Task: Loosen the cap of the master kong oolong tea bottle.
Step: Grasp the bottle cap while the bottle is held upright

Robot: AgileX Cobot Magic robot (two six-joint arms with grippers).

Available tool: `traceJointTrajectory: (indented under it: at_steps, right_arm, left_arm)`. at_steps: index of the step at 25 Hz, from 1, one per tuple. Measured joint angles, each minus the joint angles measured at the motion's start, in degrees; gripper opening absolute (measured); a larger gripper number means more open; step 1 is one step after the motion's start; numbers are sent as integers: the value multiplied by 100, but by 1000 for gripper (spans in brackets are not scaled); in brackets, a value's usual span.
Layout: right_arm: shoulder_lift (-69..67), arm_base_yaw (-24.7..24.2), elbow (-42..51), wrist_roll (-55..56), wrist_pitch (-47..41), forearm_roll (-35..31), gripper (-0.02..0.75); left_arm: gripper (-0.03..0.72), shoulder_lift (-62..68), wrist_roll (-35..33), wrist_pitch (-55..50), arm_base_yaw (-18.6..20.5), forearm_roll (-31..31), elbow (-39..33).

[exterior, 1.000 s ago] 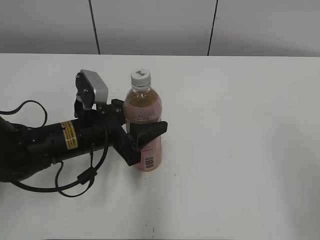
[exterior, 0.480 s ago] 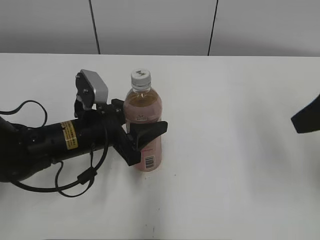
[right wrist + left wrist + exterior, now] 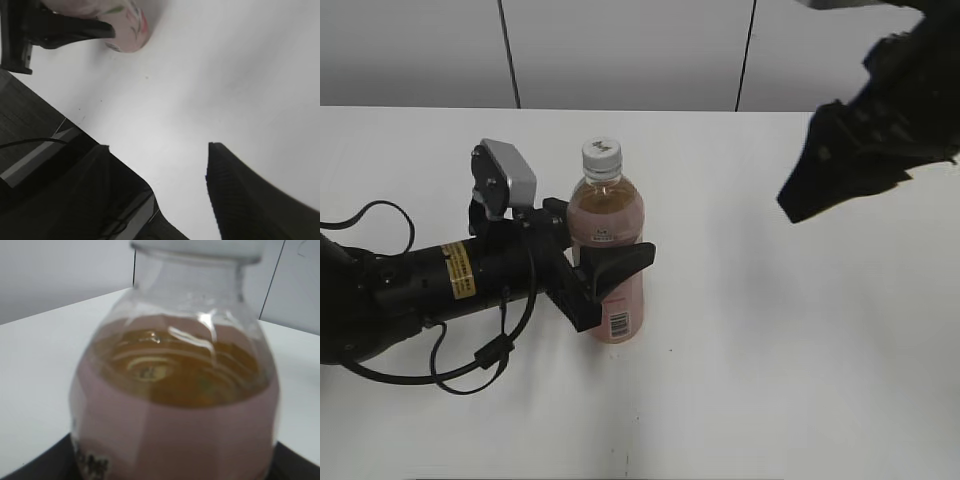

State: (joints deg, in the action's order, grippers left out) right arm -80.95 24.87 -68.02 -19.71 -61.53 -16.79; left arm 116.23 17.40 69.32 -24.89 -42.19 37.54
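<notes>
The master kong oolong tea bottle (image 3: 608, 250) stands upright on the white table, amber tea inside, pink label, barcode near its base. Its white ribbed cap (image 3: 602, 154) with a dark mark is on the neck. My left gripper (image 3: 605, 268) is shut on the bottle's middle, one black finger in front and one behind. The left wrist view shows the bottle (image 3: 175, 405) up close. My right gripper (image 3: 820, 180) is up in the air at the right, well away from the bottle, with its fingers (image 3: 175, 170) apart and empty. The bottle's base (image 3: 127, 25) shows far off in the right wrist view.
The white table (image 3: 770, 340) stretches right and front of the bottle. A grey panelled wall (image 3: 620, 50) stands behind it. My left arm with its cable (image 3: 470, 370) lies over the table's left side. The table's front edge (image 3: 75, 130) shows in the right wrist view.
My right arm has come in from the right edge, up and leftward, and now fills the upper right. The left gripper and bottle have not moved.
</notes>
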Motion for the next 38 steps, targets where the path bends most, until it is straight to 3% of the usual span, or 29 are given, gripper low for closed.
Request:
traceJointTrajectory:
  at_steps: [5, 13, 21, 30, 38]
  right_arm:
    - [-494, 871, -779, 320, -193, 260, 461]
    - [-1331, 1719, -1950, 577, -323, 507, 461]
    - [-2239, 1807, -3063, 307, -733, 818, 461]
    - [-2629, 1807, -3321, -183, -768, 935, 461]
    - [-2658, 1814, -3356, 2048, -379, 1009, 461]
  left_arm:
    - [414, 0, 0, 0, 0, 0, 0]
    - [414, 0, 0, 0, 0, 0, 0]
    - [414, 0, 0, 0, 0, 0, 0]
    - [414, 0, 0, 5, 0, 0, 0]
    - [414, 0, 0, 5, 0, 0, 0]
